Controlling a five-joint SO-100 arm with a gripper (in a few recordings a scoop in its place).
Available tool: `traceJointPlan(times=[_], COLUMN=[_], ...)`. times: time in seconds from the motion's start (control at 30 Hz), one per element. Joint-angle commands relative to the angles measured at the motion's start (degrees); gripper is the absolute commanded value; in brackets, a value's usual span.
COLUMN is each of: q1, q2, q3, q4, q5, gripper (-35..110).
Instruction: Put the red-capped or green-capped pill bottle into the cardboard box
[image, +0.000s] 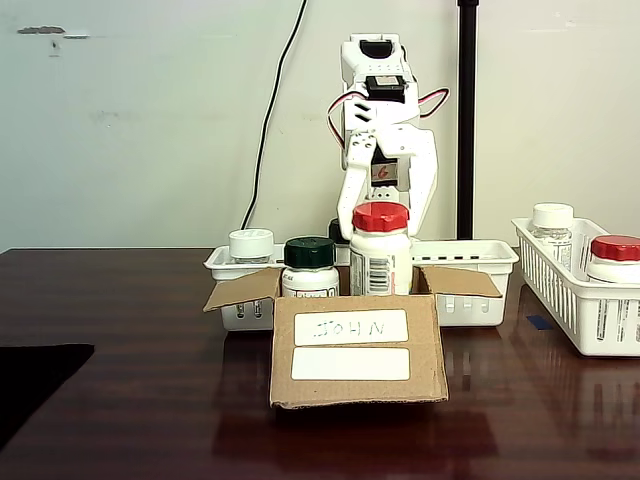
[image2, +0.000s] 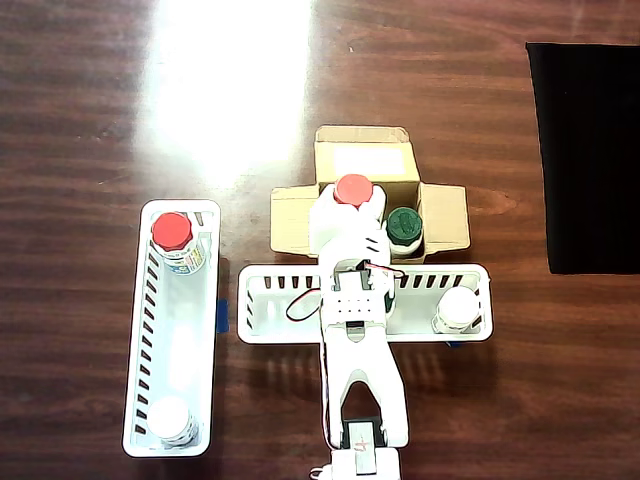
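Fixed view: cardboard box (image: 357, 360) stands on the dark wood worktop (image: 130, 400), flaps open, upper label handwritten "JOHN". The red-capped pill bottle (image: 380, 250) stands upright over the box's rear, cap well above the rim; white jaws straddle it just behind the cap, contact not clear. A dark-green-capped bottle (image: 310, 267) stands just left of it. White basket (image: 470, 280) behind the box holds a white-capped bottle (image: 251, 246). Right basket (image: 580, 300) holds another white-capped and another red-capped bottle.

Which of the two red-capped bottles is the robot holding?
The pill bottle over the cardboard box, with the gripper closed around it. The other red-capped bottle stands untouched in the side basket.
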Motion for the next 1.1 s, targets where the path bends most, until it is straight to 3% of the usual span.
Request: traceJointPlan(times=[0.0, 0.27, 0.4, 0.7, 0.97, 1.07], q1=[0.18, -0.7, -1.49, -2.2, -2.99, -2.81], q2=[3.96, 6.59, 7.73, 13.1, 29.79, 36.47], q3=[0.79, 10.46, 10.46, 5.01, 4.83, 6.5], q4=[-2.02, -9.4, -9.23, 3.43, 27.42, 35.24], q5=[0.97, 2.9, 1.85, -0.44, -0.62, 0.53], gripper=[3, 43, 54, 55, 55, 47])
